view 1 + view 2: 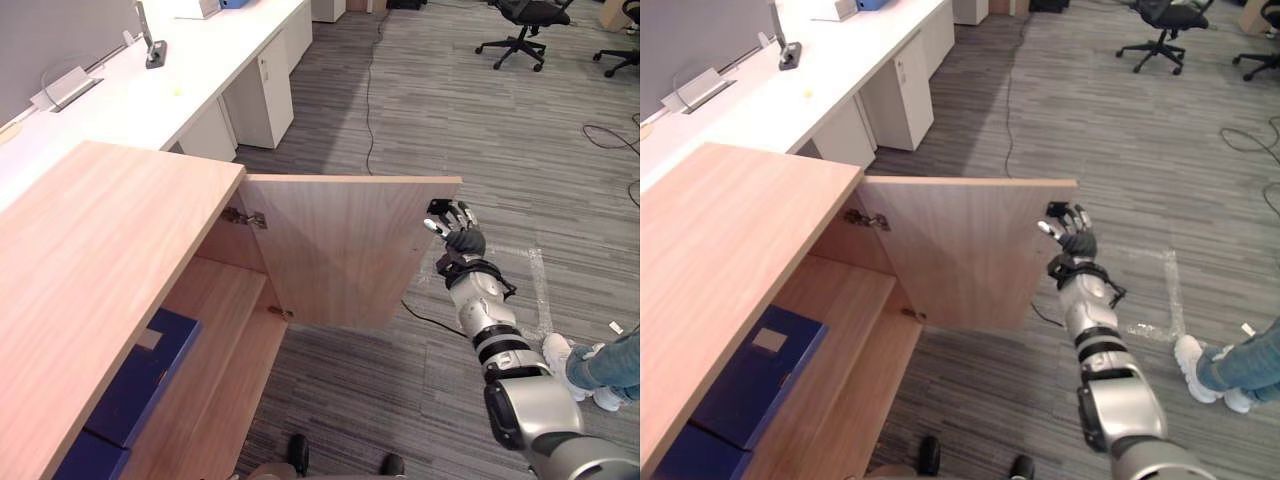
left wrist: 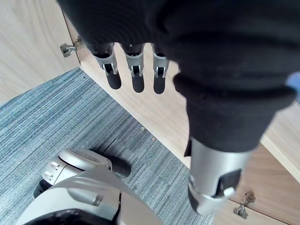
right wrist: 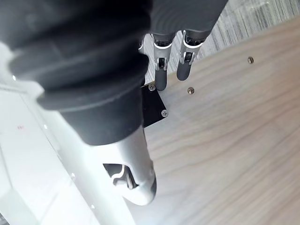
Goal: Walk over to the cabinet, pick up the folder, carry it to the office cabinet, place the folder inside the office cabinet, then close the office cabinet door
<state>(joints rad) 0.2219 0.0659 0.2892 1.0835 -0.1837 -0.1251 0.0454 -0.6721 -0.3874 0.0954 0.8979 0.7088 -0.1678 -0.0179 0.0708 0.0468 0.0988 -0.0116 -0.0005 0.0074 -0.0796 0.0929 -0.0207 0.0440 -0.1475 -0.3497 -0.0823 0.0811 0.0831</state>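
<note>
Your right hand (image 1: 455, 228) is at the free edge of the open door (image 1: 340, 250), fingers straight and a little spread, holding nothing. Their tips sit by a small black plate (image 3: 152, 110) screwed to the panel. You cannot tell for sure whether they touch the wood.

The folder (image 1: 150, 372) is well off to that hand's left, lying flat on the shelf inside the cabinet (image 1: 90, 260). It is a blue, boxy, hard-cornered thing with a pale label, and it looks seated, so the door is probably what you handle next.

Expect the door to be a stiff, flat board with a smooth wood-grain face. It should feel light on its metal hinges (image 1: 243, 217) and give no flex. The face looks slick, so a flat push will likely serve better than a pinch. Press on the outer edge right by the fingertips, the part farthest from the hinges, where the swing should take the least effort.

Your left hand (image 2: 137, 77) hangs with straight, relaxed fingers just beside the cabinet's lower edge, over ribbed grey carpet (image 2: 56, 122).
</note>
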